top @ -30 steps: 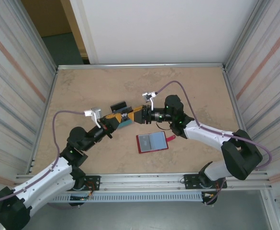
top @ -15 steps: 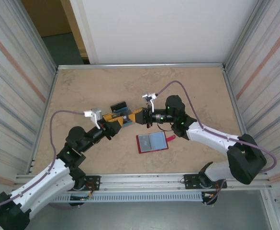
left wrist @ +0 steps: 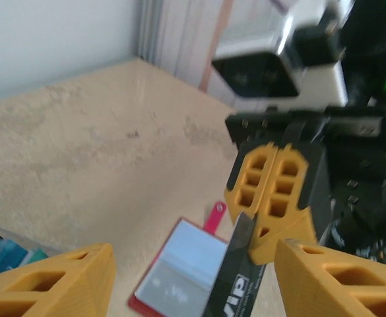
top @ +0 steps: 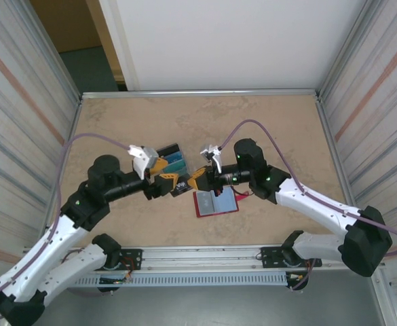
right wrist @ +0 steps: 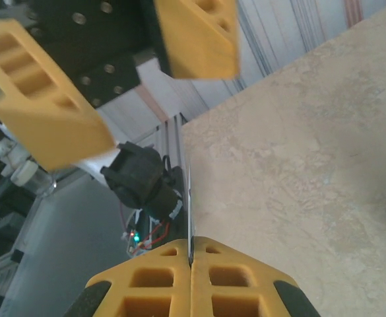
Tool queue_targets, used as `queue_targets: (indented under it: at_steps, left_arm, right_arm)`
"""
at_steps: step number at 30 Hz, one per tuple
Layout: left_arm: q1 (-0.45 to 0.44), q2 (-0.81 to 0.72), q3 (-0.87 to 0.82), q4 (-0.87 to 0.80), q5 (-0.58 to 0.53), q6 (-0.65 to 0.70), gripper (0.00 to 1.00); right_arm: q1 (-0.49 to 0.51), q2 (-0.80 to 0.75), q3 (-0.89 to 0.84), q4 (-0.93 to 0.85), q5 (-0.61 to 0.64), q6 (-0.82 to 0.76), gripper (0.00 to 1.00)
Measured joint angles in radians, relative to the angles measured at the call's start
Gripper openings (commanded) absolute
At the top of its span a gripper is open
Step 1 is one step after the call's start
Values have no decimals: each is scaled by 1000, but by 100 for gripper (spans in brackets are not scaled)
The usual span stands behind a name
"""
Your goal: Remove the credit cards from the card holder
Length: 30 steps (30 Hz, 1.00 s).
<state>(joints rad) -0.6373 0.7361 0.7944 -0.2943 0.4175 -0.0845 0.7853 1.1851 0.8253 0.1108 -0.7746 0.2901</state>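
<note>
The card holder (top: 216, 203) lies open on the table, dark red with pale panels, its red tab (left wrist: 214, 216) pointing away. My right gripper (top: 193, 180) is shut on a black card (top: 180, 190) marked VIP (left wrist: 235, 285), held just left of the holder and above the table. Seen from the right wrist, the card (right wrist: 190, 214) is edge-on, rising from the pinched right gripper (right wrist: 191, 259). My left gripper (top: 165, 174) stands open on either side of the card's free end, its fingers (left wrist: 54, 284) apart and touching nothing.
Several cards (top: 172, 156), dark and teal, lie in a tray on the table behind the left gripper. Metal rails (top: 198, 92) frame the tabletop, with corrugated walls on both sides. Purple cables loop over both arms.
The left gripper has opened and let go of the black card. The right gripper has shut on the card and carried it nearer, beside the holder.
</note>
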Motion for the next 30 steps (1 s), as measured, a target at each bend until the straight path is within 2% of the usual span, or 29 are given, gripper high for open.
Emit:
queue_targets:
  at_steps: [3,7,12,14,18,23,28,29,30]
  left_arm:
    - [-10,63,16,-62,42,55,61]
    - [-11,102,27,-114,89,105,50]
    - [-14,122,37,-130,137,142,2]
    - [-19,122,37,-129,148,152,0]
    - [-19,123,37,-124,125,169,0]
    - [-11,129,31,-97,-31,216,0]
    - [106,207,28,-35,-142,294,0]
    - [136,230,28,-20,-149,311,0]
    - [161,255,27,-3,-154,327,0]
  right_arm:
    - [10,-21,1,-29,12,-23,0]
    - [13,-38,1,-50,20,-40,0]
    - [12,-40,1,-61,58,-46,0]
    - [10,-40,1,-67,74,-53,7]
    - [5,-40,2,-76,105,-63,38]
    - [-23,-45,6,-95,169,-44,57]
    - [-67,-71,6,-100,248,3,70]
    - [-72,-76,6,-101,267,12,81]
    - [-74,-79,6,-102,285,17,88]
